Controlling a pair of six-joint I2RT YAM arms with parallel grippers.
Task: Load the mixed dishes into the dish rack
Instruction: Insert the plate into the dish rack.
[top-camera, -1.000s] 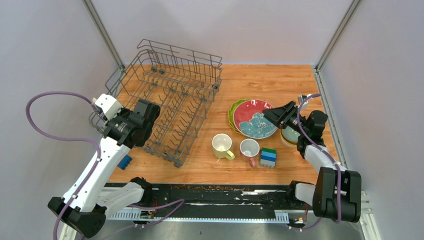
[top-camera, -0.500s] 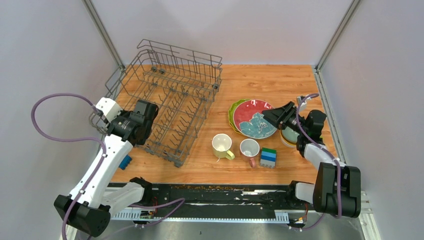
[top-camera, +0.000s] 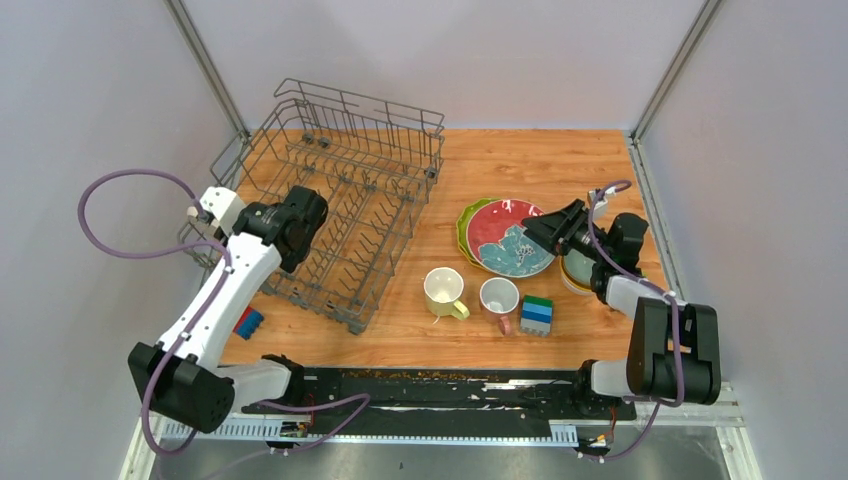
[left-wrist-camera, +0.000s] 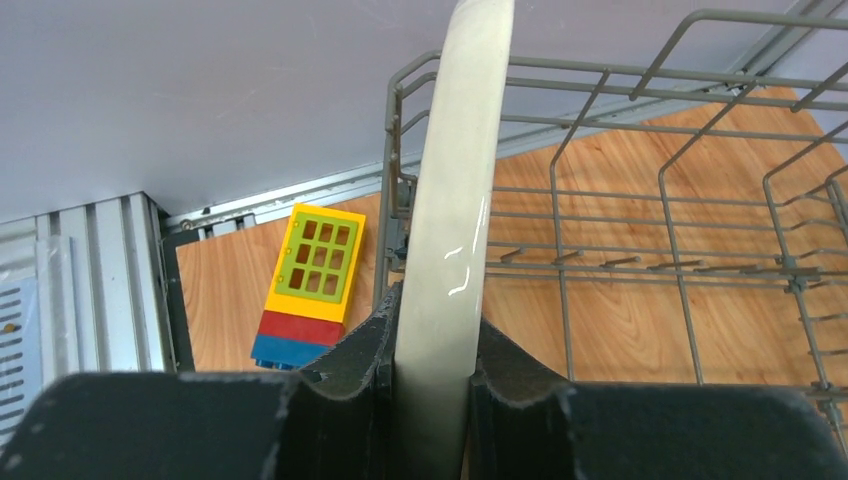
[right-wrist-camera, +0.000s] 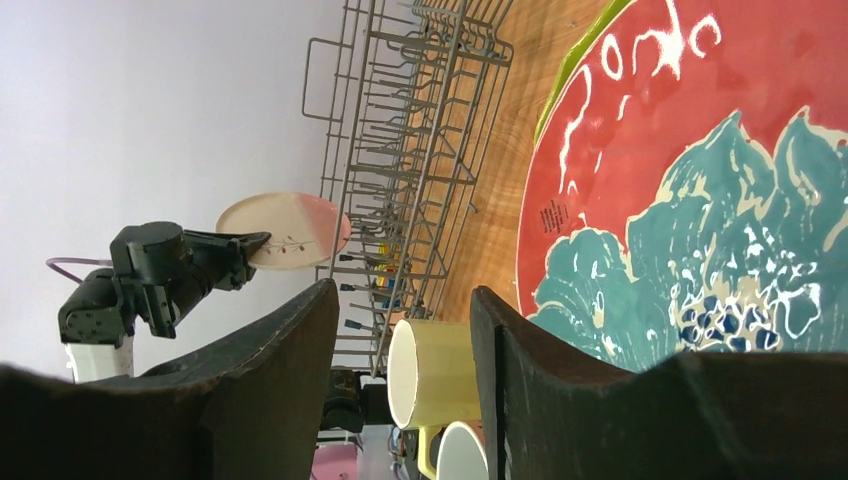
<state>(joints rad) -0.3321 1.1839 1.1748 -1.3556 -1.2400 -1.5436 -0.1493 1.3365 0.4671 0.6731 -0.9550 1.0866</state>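
Gripping a white-pink plate (left-wrist-camera: 455, 200) by its rim, the left gripper (top-camera: 293, 222) has its 2 matte black fingers (left-wrist-camera: 350, 365) pressed against opposite faces. The plate stands on edge and upright, with a smooth rounded rim and a glossy pale glaze catching 1 small highlight. From the right wrist it reads as a round disc, cream shading to pink, with a thin dark sprig on it. It hangs over the left side of the dish rack (top-camera: 350, 210); whether its lower edge touches any wire cannot be told. The rack is a grey wire basket with rows of upright tines and raised sides, sitting at the far left of the wooden table (top-camera: 540, 165), which has warm orange grain. The right gripper (top-camera: 543, 228) hovers well above the right part of a red plate (top-camera: 500, 240), its 2 fingers parted with nothing between them. That plate has red glaze, teal flower shapes and white scrolls, and it lies flat on a yellow-green scalloped plate (top-camera: 466, 225). Nearer the arms, a pale yellow mug (top-camera: 442, 291) and a white mug (top-camera: 498, 297) with a pink handle stand mouth-up, close together. A studded green-blue block stack (top-camera: 537, 314) sits just beside the white mug. A pale bowl (top-camera: 575, 275) sits under the right arm, mostly hidden. A toy block (left-wrist-camera: 315, 290), a yellow-green lattice panel over red and blue, lies on the table just outside the rack's left side.
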